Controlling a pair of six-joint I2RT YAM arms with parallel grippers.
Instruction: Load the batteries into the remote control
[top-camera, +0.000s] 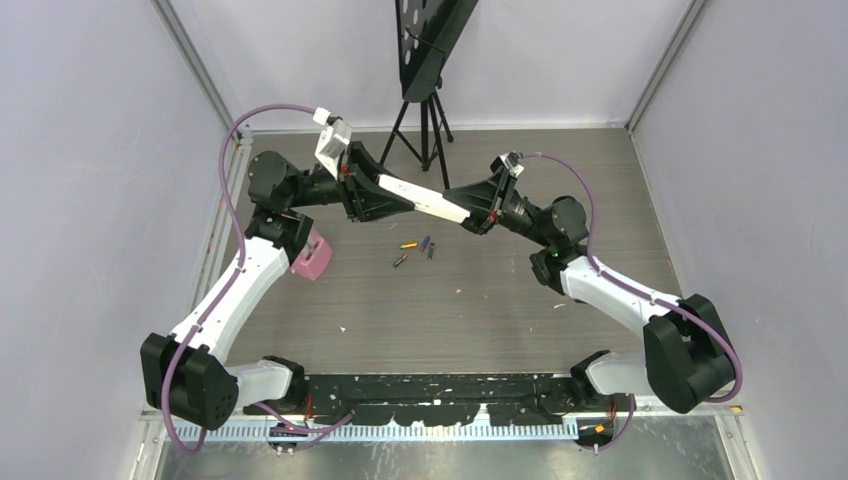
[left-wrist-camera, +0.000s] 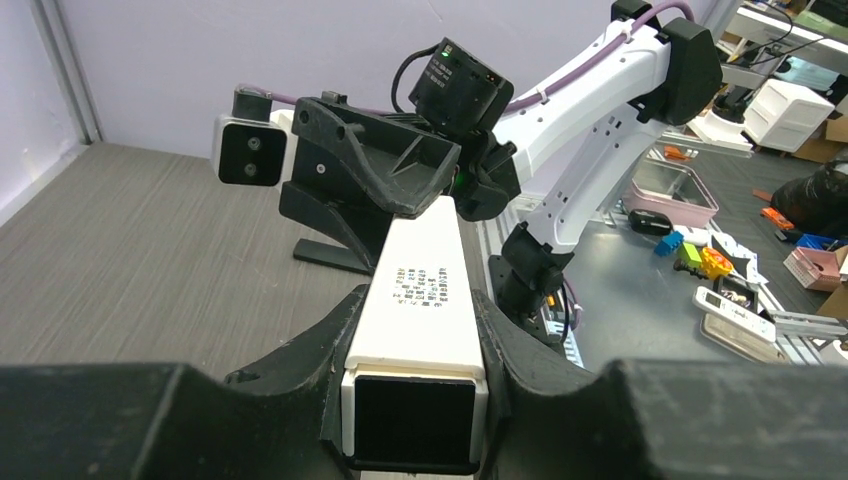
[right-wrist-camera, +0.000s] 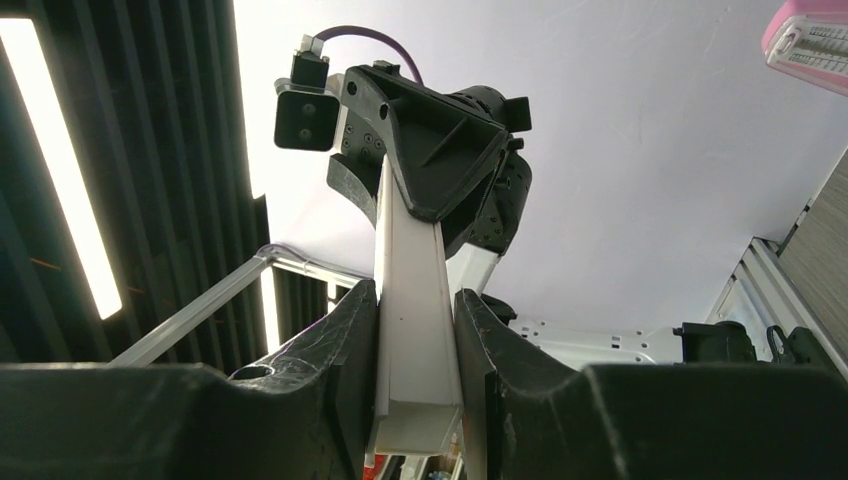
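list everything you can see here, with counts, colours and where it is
remote control: 1, white, in the air above the table, gripped at both ends
batteries: 4, orange-yellow, purple, reddish-brown and dark, loose on the table below the remote control
box: 1, pink, on the table beside the left arm
tripod stand: 1, black, far end of the table
table: 1, grey wood-grain
left gripper: 1, black, shut on one end
right gripper: 1, black, shut on the other end

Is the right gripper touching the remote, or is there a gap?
Touching. In the right wrist view, both fingers of the right gripper sit flush against the sides of the white remote, with no gap showing.
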